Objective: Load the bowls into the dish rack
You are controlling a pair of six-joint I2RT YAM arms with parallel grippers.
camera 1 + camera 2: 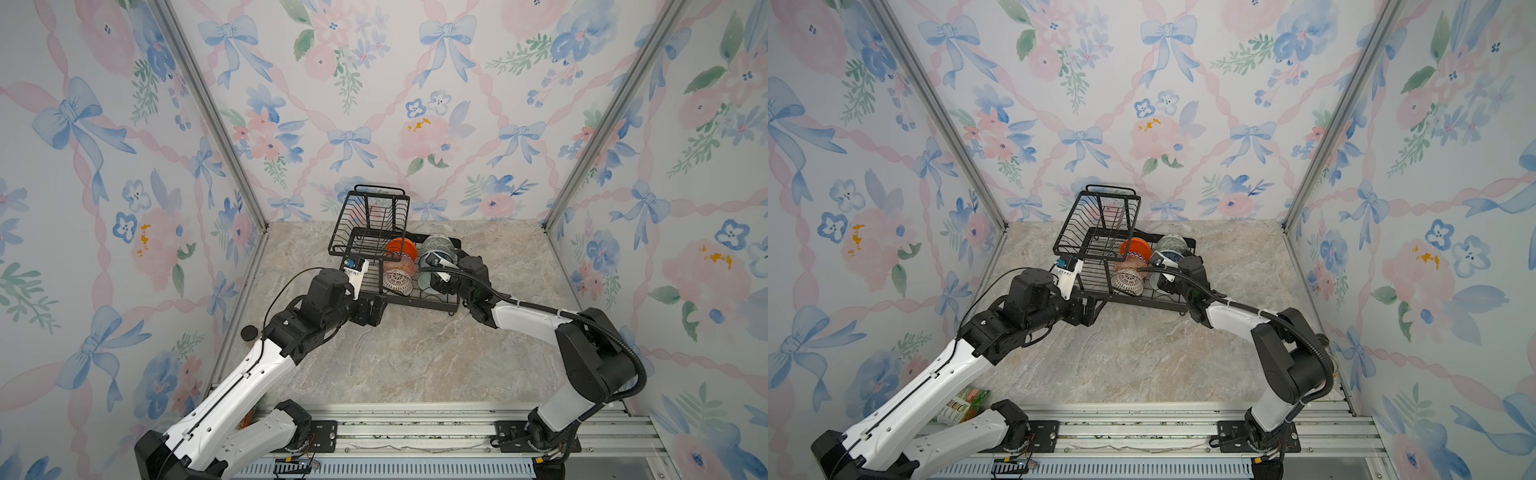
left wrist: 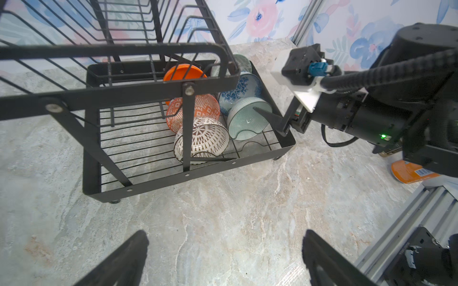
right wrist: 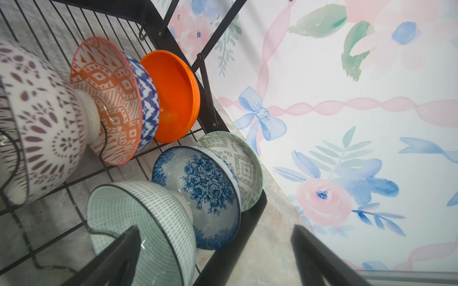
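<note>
Step in hand, as we judge it: draw the right gripper [image 3: 215,232] clear of the rack [image 2: 198,173] without disturbing the row.

Right gripper: jaws wide, holding nothing. The mint bowl [image 3: 138,218] stands on edge in the lower tray at the near corner, its foot against the floral bowl [image 3: 205,188]. One finger [image 3: 111,257] overlaps the mint bowl's rim, and we cannot tell whether it touches. The other finger sits outside the tray wall, over the table [image 2: 223,210].

To do it well, we back straight out along the gripper's own axis with the jaws kept wide and no sideways sweep. The inner finger could hook the rim and tip the bowl from its slot, and the outer one could catch the wall.

The grey-green bowl [image 3: 240,163], orange bowl, blue-white bowl, orange-white bowl [image 3: 106,99] and lattice bowl [image 3: 42,118] also stand on edge in the lower tray, so all seven look loaded.

Left gripper [image 2: 225,234]: jaws wide, empty, over the table before the rack, well apart from the bowls.
</note>
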